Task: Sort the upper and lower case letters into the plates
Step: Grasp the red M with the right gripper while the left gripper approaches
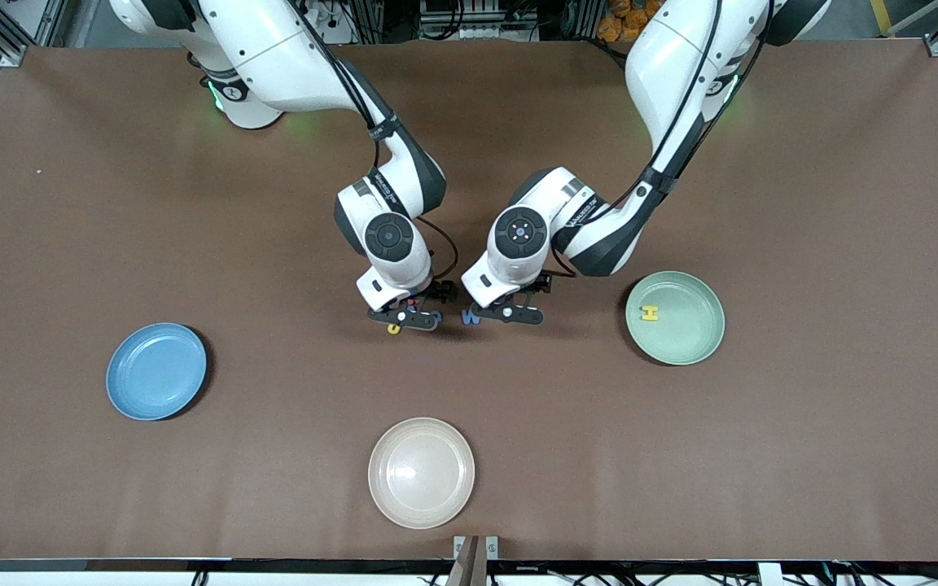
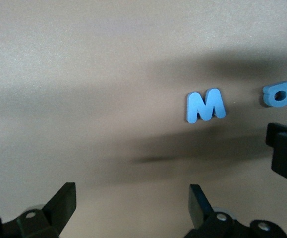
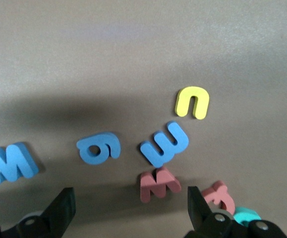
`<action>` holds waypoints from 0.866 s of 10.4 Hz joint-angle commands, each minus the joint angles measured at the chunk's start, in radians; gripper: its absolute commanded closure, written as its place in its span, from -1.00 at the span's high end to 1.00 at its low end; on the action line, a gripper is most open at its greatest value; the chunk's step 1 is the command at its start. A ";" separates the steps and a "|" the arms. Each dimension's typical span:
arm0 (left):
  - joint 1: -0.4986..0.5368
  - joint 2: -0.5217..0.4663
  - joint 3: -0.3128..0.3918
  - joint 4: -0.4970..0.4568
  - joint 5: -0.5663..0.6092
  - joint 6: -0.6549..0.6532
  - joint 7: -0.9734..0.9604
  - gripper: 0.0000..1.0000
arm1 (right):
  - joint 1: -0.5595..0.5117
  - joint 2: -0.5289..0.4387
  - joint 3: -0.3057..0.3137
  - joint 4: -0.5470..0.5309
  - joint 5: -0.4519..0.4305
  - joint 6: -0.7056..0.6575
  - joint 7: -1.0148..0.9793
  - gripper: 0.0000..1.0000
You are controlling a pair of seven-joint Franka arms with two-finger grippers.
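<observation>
- I have a wide brown desk [image 1: 803, 456] filling the front view, with both arms reaching in from the top of the frame toward its middle.
- Three plates lie on it: a light blue plate [image 1: 156, 371] at lower left of the frame, empty; a pale mint plate [image 1: 675, 317] at right of centre, holding one yellow H [image 1: 649, 312]; and a cream plate [image 1: 421, 472] at lower centre, which I judge is no part of the sorting.
- My right gripper [image 1: 404, 317] hangs low over the letter cluster at frame centre, fingers spread wide with nothing between them.
- My left gripper [image 1: 510, 312] hangs just beside it, over the cluster's edge toward the mint plate, fingers likewise spread and empty.
- The unsorted letters lie flat on the desk beneath both grippers. In the right wrist view I see a blue M [image 3: 9, 163], a blue rounded letter [image 3: 99, 148], a blue lowercase m [image 3: 164, 145], a yellow n [image 3: 193, 101], a red M [image 3: 158, 184], a red letter [image 3: 220, 196] half hidden, and a teal scrap [image 3: 246, 216] at the frame's lower edge.
- I judge sorting has barely begun: one capital placed, seven left.
- Next I would bring the right gripper down squarely over a letter of the cluster and pinch across its thin edges without nudging the others.
</observation>
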 commanded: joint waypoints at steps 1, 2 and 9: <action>-0.009 0.004 0.006 0.009 -0.020 0.000 -0.028 1.00 | 0.001 -0.020 0.001 -0.051 0.000 0.068 0.006 1.00; -0.009 0.004 0.006 0.009 -0.020 0.000 -0.029 1.00 | 0.001 -0.020 0.000 -0.051 0.000 0.068 -0.003 1.00; -0.009 0.007 0.006 0.009 -0.020 0.001 -0.029 1.00 | -0.008 -0.026 0.000 -0.079 -0.002 0.062 -0.017 1.00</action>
